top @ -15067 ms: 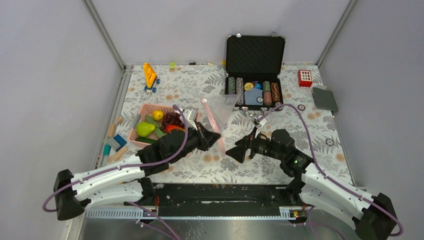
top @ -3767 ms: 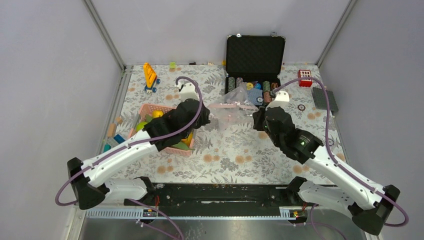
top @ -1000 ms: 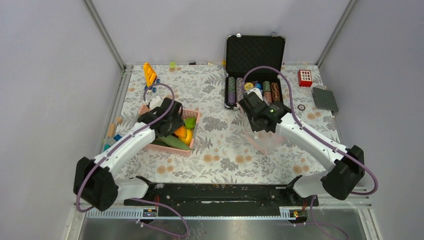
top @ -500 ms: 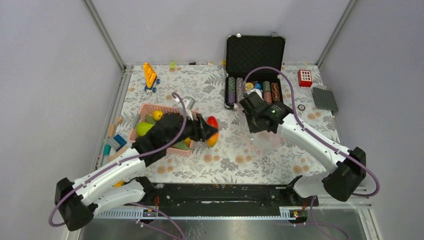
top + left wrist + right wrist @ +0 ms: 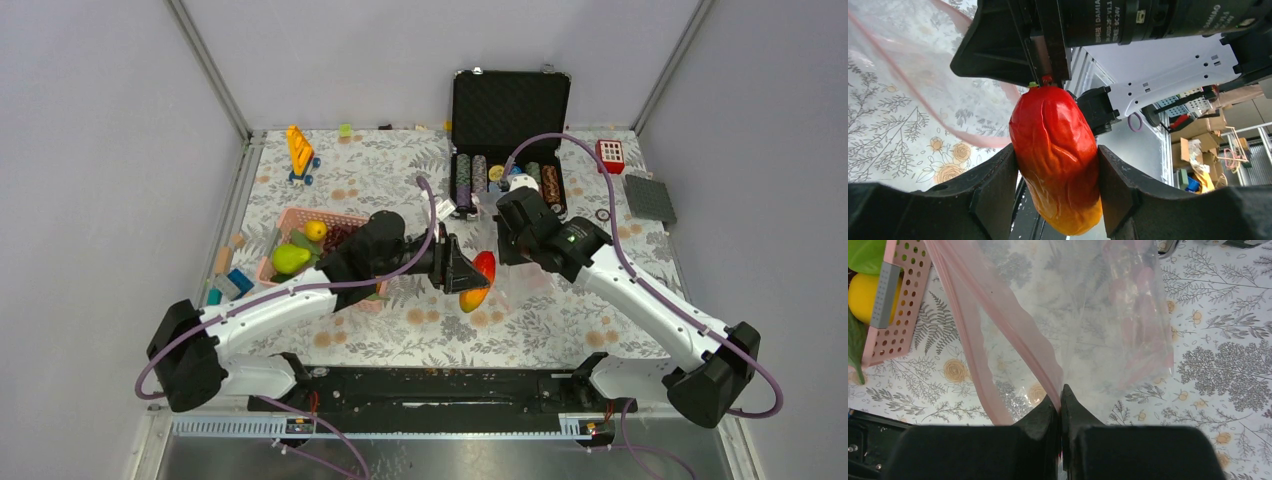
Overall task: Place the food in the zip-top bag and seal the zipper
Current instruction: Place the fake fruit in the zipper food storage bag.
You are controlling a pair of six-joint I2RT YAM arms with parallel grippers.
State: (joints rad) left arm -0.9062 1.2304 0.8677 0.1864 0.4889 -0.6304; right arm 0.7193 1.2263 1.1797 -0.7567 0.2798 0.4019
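Observation:
My left gripper (image 5: 468,273) is shut on the red-orange mango (image 5: 483,268), held in the air just left of the zip-top bag (image 5: 532,284). The left wrist view shows the mango (image 5: 1055,145) between both pads, its tip close to the right gripper. My right gripper (image 5: 1060,392) is shut on the pink zipper (image 5: 1015,327) and holds the clear bag (image 5: 1113,315) up, its mouth hanging open. In the pink basket (image 5: 297,214) lie the yellow citrus (image 5: 315,230), dark grapes (image 5: 341,236) and green pieces (image 5: 290,259).
An open black case (image 5: 510,105) with poker chips (image 5: 505,182) stands behind the bag. A yellow toy (image 5: 300,151) is at the back left, a red block (image 5: 609,156) and a grey plate (image 5: 649,198) at the right. Small blocks (image 5: 224,283) lie left of the basket.
My left arm has lifted the mango out of the basket and carried it right, up to the bag. My right gripper has closed on the bag and shifted back and slightly right.

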